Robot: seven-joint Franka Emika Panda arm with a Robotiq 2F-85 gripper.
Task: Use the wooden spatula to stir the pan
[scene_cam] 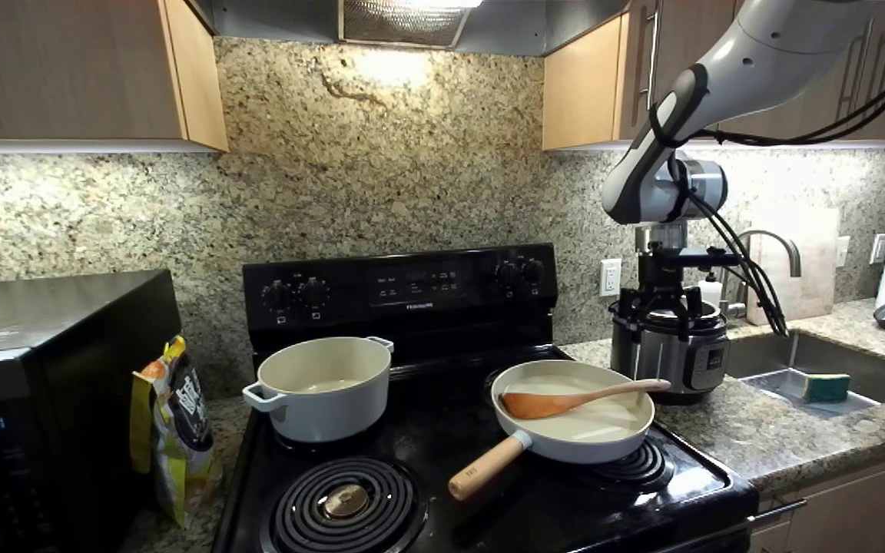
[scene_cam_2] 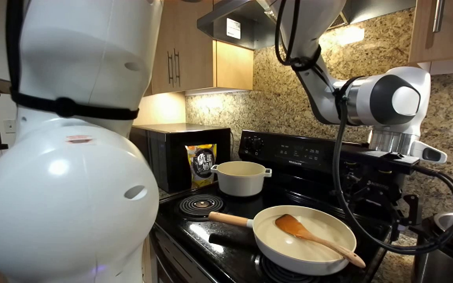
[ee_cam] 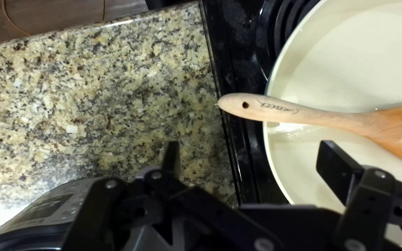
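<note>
We see the wooden spatula (scene_cam: 575, 399) lying in the frying pan (scene_cam: 596, 427), overhanging its rim; our end effector (ee_cam: 250, 153) gapes wide.

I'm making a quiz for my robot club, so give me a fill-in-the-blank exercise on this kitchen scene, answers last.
The blade of the wooden spatula lies inside the long-handled ____.
The white pot has ____ side handles.
The fingers stand open, holding ____.
The sponge sits in the ____.

Missing words: pan; two; nothing; sink.
</note>
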